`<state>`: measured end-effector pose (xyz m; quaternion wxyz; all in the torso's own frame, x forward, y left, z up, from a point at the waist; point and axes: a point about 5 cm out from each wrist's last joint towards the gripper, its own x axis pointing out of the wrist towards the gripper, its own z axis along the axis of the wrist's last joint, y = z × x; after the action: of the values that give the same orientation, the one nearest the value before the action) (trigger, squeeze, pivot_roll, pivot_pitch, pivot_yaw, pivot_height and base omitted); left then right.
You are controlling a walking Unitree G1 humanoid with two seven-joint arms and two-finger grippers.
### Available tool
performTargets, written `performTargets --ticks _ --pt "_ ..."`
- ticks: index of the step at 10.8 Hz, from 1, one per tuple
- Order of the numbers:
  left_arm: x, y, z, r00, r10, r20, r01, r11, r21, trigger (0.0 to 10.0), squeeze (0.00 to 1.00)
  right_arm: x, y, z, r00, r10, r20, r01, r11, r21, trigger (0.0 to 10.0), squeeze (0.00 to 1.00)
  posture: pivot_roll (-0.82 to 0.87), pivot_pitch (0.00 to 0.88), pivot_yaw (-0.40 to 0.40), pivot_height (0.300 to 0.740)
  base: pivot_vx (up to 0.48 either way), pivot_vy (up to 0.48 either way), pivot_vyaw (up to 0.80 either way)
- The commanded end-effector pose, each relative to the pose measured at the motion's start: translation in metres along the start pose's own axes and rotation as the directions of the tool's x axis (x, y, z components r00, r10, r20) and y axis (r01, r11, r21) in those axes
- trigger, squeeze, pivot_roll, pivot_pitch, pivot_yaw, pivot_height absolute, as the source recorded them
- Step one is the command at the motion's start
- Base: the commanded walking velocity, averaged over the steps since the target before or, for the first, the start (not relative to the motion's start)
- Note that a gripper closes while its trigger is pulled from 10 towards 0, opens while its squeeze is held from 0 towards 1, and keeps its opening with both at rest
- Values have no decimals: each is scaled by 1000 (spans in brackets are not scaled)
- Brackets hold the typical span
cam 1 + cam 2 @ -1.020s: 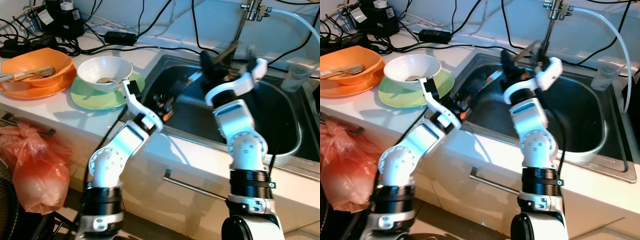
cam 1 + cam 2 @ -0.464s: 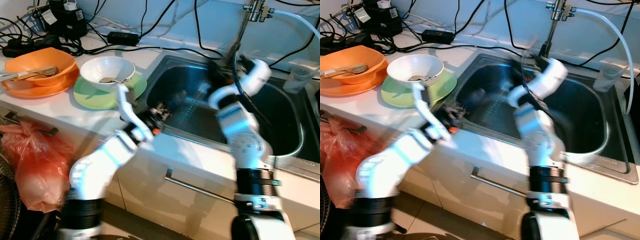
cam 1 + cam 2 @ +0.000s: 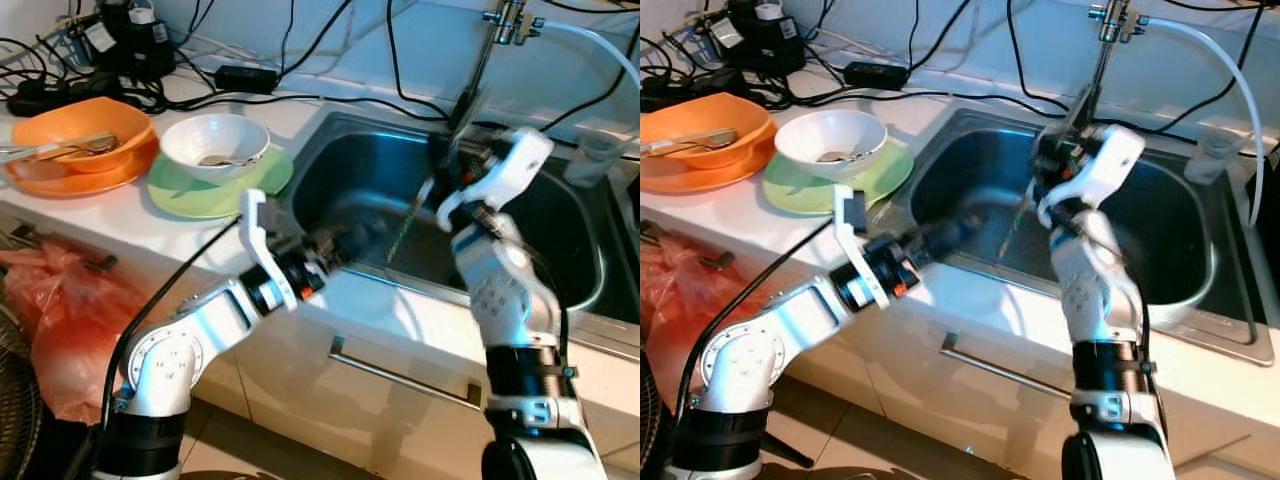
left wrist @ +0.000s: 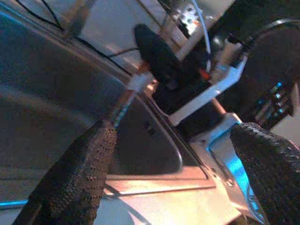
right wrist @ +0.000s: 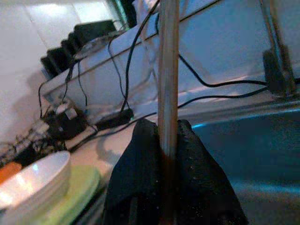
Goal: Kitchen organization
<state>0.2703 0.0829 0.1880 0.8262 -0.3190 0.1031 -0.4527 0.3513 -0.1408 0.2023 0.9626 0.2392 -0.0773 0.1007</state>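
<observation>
chopstick held over the sink

the chopstick [image 5: 168, 93] looks light, stiff and slick, so a pinch near one end suits it. it is thin, straight and brownish, held over the sink [image 3: 560, 210]. the right gripper [image 5: 168, 140] pinches it between pressed fingers. the left gripper [image 4: 173, 154], fingers spread, waits at the sink's front edge.

Brushed steel sink [image 3: 560, 250], glossy white bowl [image 3: 214, 143], crinkled red plastic bag [image 3: 60, 320].

Bright, washed-out head views with motion-blurred arms; wrist views dim, bluish and soft.
</observation>
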Motion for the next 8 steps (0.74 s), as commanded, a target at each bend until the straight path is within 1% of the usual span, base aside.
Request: performTargets --ticks 1,2,3,4,5,6,7,8 --pt "-2 -4 -5 997 -35 -64 37 998 42 10000 1000 -5 -3 -2 1000 17 -9 -18 997 -74 10000 0 14 0 -8 740 0 0 0" --pt "-6 -3 -8 993 -45 -113 55 995 85 10000 1000 -13 -6 -9 998 37 -44 -42 992 -122 10000 0 15 0 -8 740 0 0 0" --pt "-8 -2 -7 990 -49 -132 64 992 108 10000 1000 -22 -10 -16 995 51 -86 -63 986 -151 10000 0 16 0 -6 740 0 0 0" --pt "-9 -1 -6 988 -47 -146 66 990 128 10000 1000 -36 -17 -28 985 70 -157 -98 979 -179 10000 0 14 0 -4 740 0 0 0" --pt "-10 0 -6 988 -41 -152 63 988 142 10000 1000 -43 -20 -33 980 72 -186 -110 974 -198 10000 0 14 0 -4 740 0 0 0" --pt "-10 2 -7 987 -38 -156 62 986 156 10000 1000 -54 -24 -41 972 71 -224 -122 967 -223 10000 0 10 0 -2 740 0 0 0" --pt "-10 3 -6 988 -33 -149 58 985 164 10000 1000 -59 -25 -46 967 75 -244 -134 963 -235 10000 0 7 0 -3 740 0 0 0" --pt "-6 11 -2 995 21 -96 -2 981 193 10000 1000 -62 -21 -50 961 94 -260 -161 955 -250 10000 0 5 0 -2 740 0 0 0"
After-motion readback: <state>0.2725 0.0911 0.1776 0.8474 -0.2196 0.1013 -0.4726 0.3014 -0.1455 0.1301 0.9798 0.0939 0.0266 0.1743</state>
